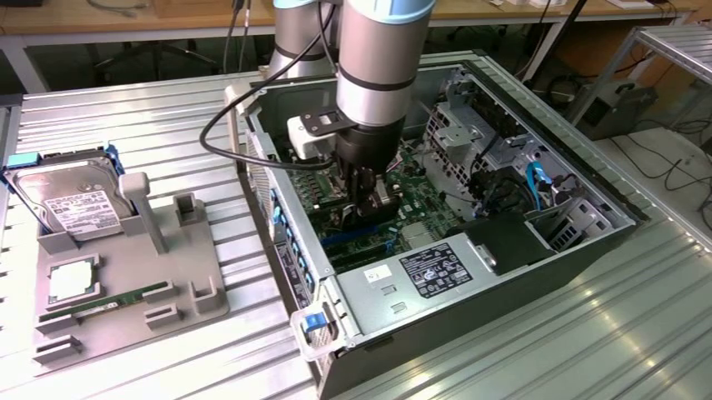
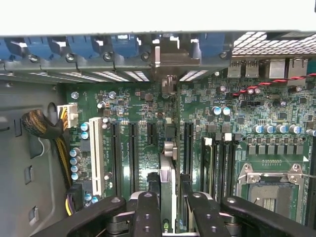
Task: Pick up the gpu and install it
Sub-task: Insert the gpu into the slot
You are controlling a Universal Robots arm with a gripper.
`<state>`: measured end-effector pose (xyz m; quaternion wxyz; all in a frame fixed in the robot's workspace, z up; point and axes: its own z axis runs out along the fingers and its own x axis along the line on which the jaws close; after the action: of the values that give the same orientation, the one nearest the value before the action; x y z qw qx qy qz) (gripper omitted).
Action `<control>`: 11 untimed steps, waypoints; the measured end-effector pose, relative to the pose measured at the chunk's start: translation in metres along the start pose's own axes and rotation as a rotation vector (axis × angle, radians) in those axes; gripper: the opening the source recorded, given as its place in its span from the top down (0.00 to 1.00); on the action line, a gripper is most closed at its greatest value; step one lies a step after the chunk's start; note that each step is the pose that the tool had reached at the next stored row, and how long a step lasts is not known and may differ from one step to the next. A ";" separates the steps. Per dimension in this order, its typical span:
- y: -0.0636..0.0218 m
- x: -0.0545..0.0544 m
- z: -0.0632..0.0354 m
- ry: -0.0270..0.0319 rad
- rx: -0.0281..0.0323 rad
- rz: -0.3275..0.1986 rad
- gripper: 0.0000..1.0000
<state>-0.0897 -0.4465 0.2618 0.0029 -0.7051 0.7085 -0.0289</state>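
Note:
My gripper [image 1: 371, 190] reaches down into the open computer case [image 1: 478, 317], over the green motherboard [image 1: 432, 207]. In the wrist view its two black fingers [image 2: 148, 212] are shut on the gpu [image 2: 168, 173], seen edge-on as a slim dark card between them. The card runs along the row of black expansion slots [image 2: 133, 148]. Its silvery bracket [image 2: 170, 57] stands at the case's rear slot openings. I cannot tell whether the card's edge sits in a slot or just above it.
A grey fixture plate [image 1: 122, 308] on the exterior view's left carries a silver hard drive [image 1: 69, 200], a green memory stick [image 1: 112, 300] and a small square chip [image 1: 69, 279]. Inside the case are the power supply [image 1: 428, 271], drive cage [image 1: 462, 125], blue cables [image 1: 536, 187] and the processor socket [image 2: 269, 190].

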 end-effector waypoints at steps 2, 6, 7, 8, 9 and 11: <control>0.0000 0.000 0.0009 0.0028 -0.0001 0.000 0.74; 0.0001 0.000 0.0013 0.0035 -0.0001 0.000 0.74; 0.0001 0.000 0.0013 0.0034 -0.0001 0.000 0.74; 0.0001 0.000 0.0013 0.0035 -0.0001 0.000 0.74; 0.0001 0.000 0.0013 0.0034 -0.0001 0.000 0.74; 0.0001 0.000 0.0013 0.0035 -0.0001 0.000 0.74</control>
<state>-0.0897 -0.4463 0.2605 0.0017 -0.7051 0.7085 -0.0301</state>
